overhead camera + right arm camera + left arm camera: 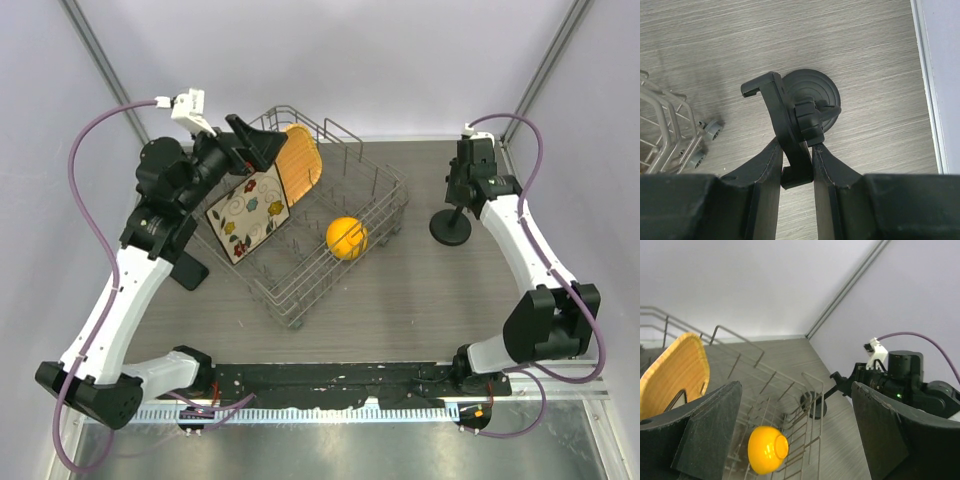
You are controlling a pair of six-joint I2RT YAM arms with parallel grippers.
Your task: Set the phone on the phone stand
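Black flat rectangular phone (190,271) lies on grey wood-grain surface (420,300) near left edge, just beside wire dish rack (340,272), untouched. Black disc-base phone stand (812,97) stands near far right corner. Right fingers (765,172) are pinched on its holder head. Left fingers (705,427) are spread wide, empty, raised over rack. Phone likely stiff, light, slick-faced and lying flat. Best hold: across long edges, clear of the glass.
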